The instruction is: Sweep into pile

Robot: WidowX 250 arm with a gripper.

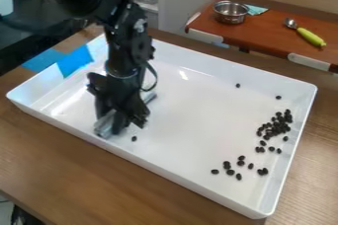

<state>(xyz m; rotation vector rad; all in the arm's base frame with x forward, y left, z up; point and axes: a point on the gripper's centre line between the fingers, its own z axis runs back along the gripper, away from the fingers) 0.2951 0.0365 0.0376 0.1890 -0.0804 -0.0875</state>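
At the near edge, a brown wooden tabletop [99, 169] is supporting a large white tray [191, 125], which is lying at a slant. In the tray's near right part, a loose group of small dark beans [230, 172] is lying scattered, some touching, others apart. Farther left, near the near wall, a lone bean [134, 138] is sitting just beside the tool [113, 126]. The black tool is pointing down into the tray's left part and gripping a grey bar [104, 124], which is running from near left to far right, its middle hidden behind the tool. The black arm [122, 46] is coming in from the upper left. Over by the right wall, well apart from the bar, the densest cluster of beans [277, 126] is gathering many together, with a few lying around its near side. Beyond it, two single beans [278, 97] are resting apart from each other. Blue tape [74, 61] is covering part of the tray's far left wall. Farthest back, on a reddish-brown table [264, 36], a metal pot [230, 14] is standing near a teal cloth [255, 10], and a green-handled spoon [309, 35] is lying to their right.
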